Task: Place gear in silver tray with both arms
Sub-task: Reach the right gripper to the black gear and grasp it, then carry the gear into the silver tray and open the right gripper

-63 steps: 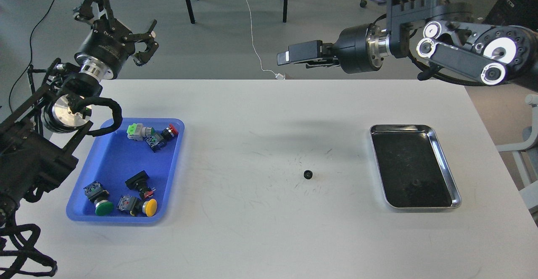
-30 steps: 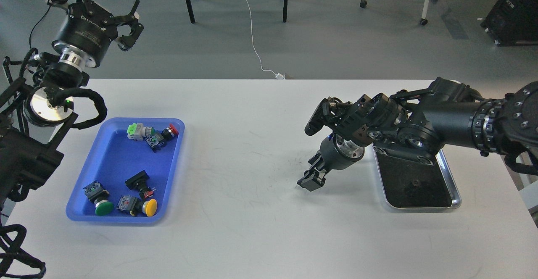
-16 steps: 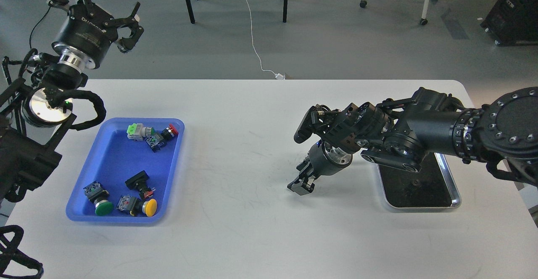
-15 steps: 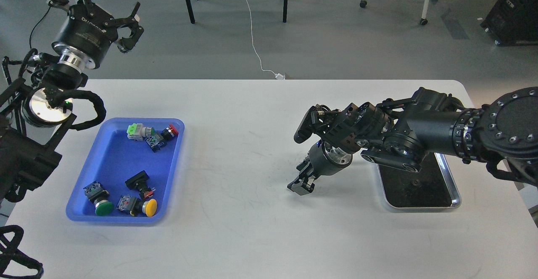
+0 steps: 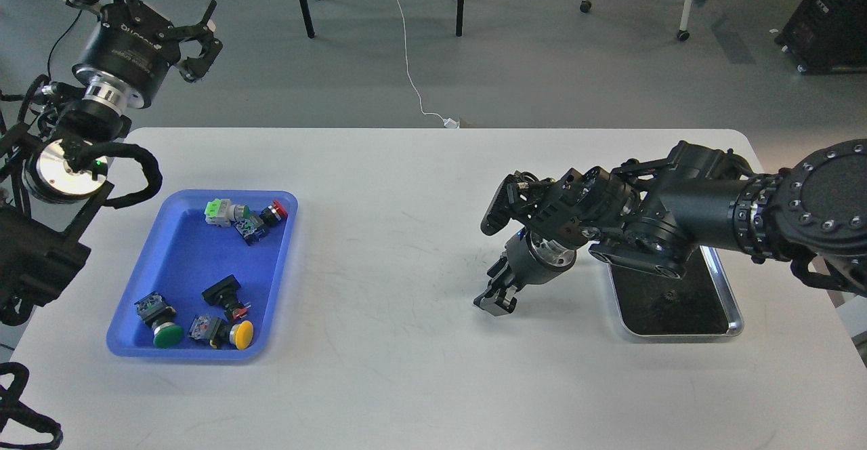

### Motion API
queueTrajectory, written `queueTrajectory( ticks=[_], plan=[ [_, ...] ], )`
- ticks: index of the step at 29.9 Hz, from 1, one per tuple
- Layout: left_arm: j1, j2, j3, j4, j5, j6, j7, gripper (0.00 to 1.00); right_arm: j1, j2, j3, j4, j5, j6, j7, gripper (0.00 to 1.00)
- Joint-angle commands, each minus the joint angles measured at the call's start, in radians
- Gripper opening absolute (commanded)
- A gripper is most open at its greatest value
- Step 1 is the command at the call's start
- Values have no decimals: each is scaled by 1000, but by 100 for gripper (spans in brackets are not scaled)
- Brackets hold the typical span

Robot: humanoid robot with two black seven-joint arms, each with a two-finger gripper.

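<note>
My right arm reaches in from the right, low over the table. Its gripper (image 5: 496, 301) points down at the table left of the silver tray (image 5: 735, 324); it is dark and I cannot tell its fingers apart. The small black gear that lay on the table here is hidden, under or in the gripper. The arm covers the tray's far half. A small dark gear (image 5: 670, 295) lies in the tray's near part. My left gripper (image 5: 202, 38) is open and empty, raised beyond the table's far left corner.
A blue plastic tray (image 5: 177, 247) at the left holds several push-button switches with green, yellow and red caps. The white table (image 5: 406, 382) has scuff marks near the middle. Chair legs and cables are on the floor behind.
My right arm swung down from high behind the table to the gear's spot, shifted left, then a little back right. The gear went out of sight. My left gripper rose and moved left.
</note>
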Motion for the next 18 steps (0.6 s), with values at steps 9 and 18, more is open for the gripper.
queueTrajectory(
  ticks=[9, 18],
  plan=[
    [0, 12, -1, 0, -2, 0, 0, 98, 20, -3, -6, 3, -16, -2, 0, 21],
    [0, 31, -3, 0, -2, -1, -2, 98, 28, -11, -6, 5, -16, 0, 0, 20]
  ],
)
